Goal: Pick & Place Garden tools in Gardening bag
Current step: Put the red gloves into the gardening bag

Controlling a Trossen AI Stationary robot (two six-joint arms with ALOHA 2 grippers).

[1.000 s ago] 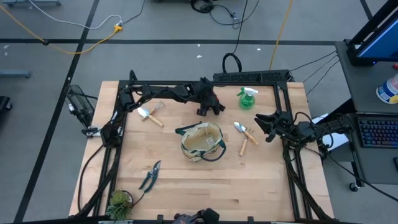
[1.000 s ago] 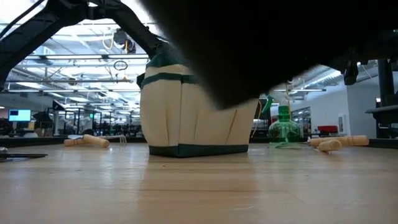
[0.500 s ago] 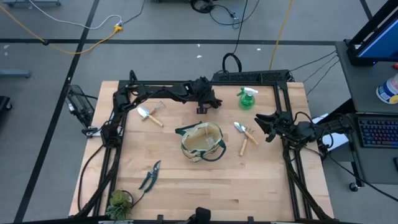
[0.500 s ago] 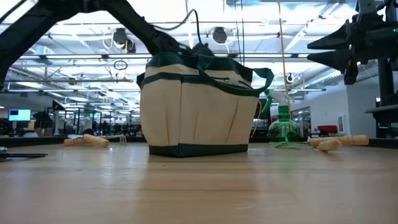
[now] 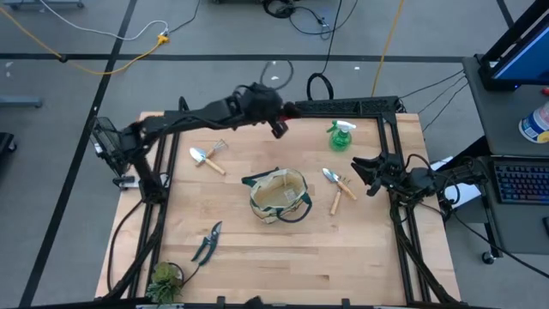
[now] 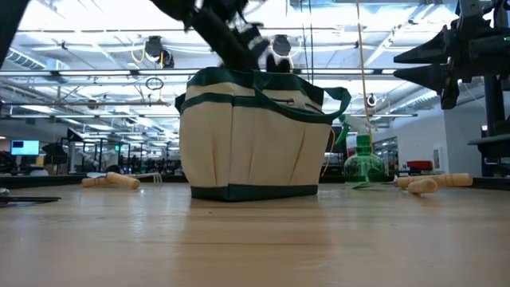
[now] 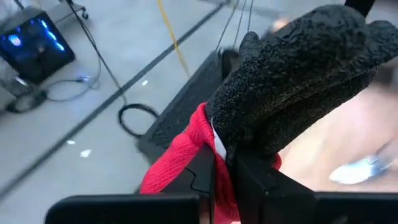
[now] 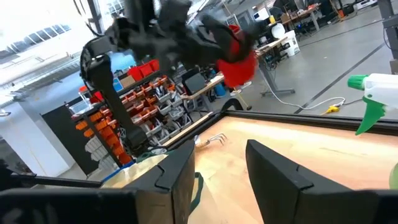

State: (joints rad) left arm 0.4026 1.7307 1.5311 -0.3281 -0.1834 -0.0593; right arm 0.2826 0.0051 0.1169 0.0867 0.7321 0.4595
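My left gripper is high over the table's far edge, shut on the red-and-black glove. The glove's red part also shows in the right wrist view. The beige gardening bag stands upright mid-table on its base. A green spray bottle stands at the far right. Two wooden-handled tools lie right of the bag, and a trowel and small rake lie to its far left. Pruning shears lie near left. My right gripper waits open at the right edge. My left gripper pinches the glove's red cuff between its two fingers. The fingers come slanting down from the table's left. The glove's black hand part reaches out past the fingertips. The glove is lifted clear of the table.
A small leafy plant sits at the near left corner. Black frame rails run along the table's left, right and far edges. Bare wood lies in front of the bag.
My left gripper has shut on the glove near the far edge, then risen steeply while rolling its wrist. The glove has come up off the table with it and now hangs clear. In the low view the arm has swung up behind the bag.
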